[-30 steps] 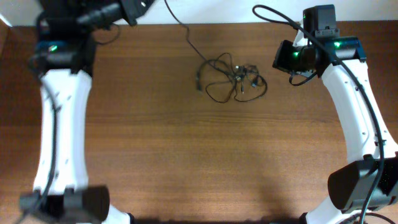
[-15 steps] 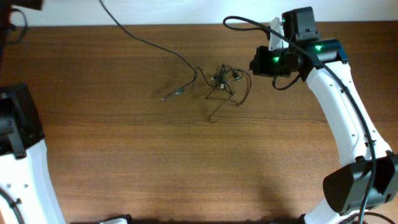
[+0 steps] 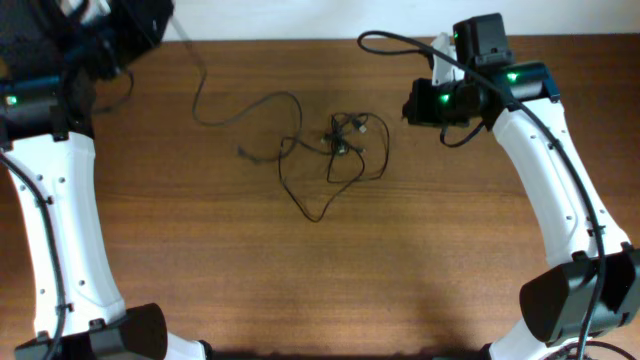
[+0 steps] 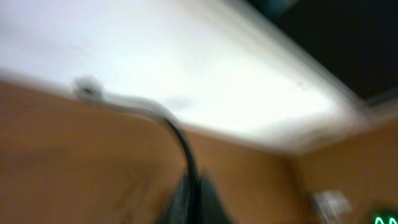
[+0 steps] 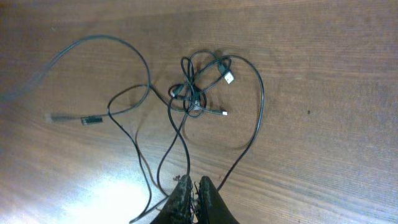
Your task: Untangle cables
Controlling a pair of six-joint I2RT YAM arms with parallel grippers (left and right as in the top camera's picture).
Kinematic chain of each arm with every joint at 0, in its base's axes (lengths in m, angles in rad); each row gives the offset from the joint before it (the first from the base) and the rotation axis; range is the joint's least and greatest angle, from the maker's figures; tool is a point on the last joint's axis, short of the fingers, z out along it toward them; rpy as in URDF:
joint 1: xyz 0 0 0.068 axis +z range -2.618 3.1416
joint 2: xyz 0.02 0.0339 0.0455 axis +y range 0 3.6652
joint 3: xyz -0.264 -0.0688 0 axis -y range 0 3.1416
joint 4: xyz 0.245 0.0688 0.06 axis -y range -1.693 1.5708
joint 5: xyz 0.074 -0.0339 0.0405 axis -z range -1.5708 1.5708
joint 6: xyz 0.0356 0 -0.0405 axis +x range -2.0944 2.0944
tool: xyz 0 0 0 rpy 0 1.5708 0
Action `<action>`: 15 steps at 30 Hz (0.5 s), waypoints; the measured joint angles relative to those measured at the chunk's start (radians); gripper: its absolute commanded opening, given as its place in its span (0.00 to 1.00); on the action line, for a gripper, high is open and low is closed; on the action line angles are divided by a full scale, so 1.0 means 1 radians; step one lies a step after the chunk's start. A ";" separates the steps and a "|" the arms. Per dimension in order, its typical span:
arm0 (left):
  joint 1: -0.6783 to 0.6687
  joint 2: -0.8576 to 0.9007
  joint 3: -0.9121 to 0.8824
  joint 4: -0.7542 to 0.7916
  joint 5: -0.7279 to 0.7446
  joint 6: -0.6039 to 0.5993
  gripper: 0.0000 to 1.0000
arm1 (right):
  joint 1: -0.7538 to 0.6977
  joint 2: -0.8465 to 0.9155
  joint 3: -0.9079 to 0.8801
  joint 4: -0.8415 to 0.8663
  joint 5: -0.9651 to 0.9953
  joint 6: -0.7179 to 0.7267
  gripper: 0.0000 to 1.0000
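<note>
The cables [image 3: 345, 140] are thin black cords in a small knot at the table's middle back. Loose loops spread from the knot toward the front [image 3: 320, 215], and a plug end [image 3: 245, 152] lies to its left. One long strand [image 3: 200, 100] runs up to my left gripper [image 3: 160, 20] at the back left corner. The left wrist view is blurred, but its jaws [image 4: 196, 199] look shut on that strand [image 4: 180, 140]. My right gripper [image 5: 194, 185] is shut, hovering right of the knot [image 5: 193, 99]. A strand passes under its tips, and I see no grasp.
The brown wooden table [image 3: 320, 290] ends at a white wall along the back. The white arms stand at the left [image 3: 60, 220] and right [image 3: 570, 200] sides. Thicker black arm wiring [image 3: 400, 40] loops above the right gripper.
The long strand was taut half a second ago and is now slack. The bundle has spread into wider loops toward the front left. My left arm swung back into view. The right arm moved a little left.
</note>
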 measured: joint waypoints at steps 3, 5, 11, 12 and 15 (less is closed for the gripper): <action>0.031 0.002 0.004 -0.257 -0.510 0.154 0.00 | 0.000 0.000 0.000 0.000 0.000 -0.002 0.07; 0.100 0.032 0.016 -0.320 -0.634 0.164 0.00 | 0.000 0.000 0.000 -0.001 0.000 -0.003 0.08; 0.280 0.410 0.014 -0.411 -0.777 0.138 0.78 | 0.000 0.000 0.000 0.000 0.000 -0.003 0.08; 0.280 0.440 0.014 -0.410 -0.778 0.134 0.99 | 0.000 0.000 0.000 -0.003 0.003 -0.003 0.08; 0.278 0.454 0.014 -0.355 -0.764 0.161 0.99 | 0.000 0.000 0.000 -0.007 0.016 -0.003 0.08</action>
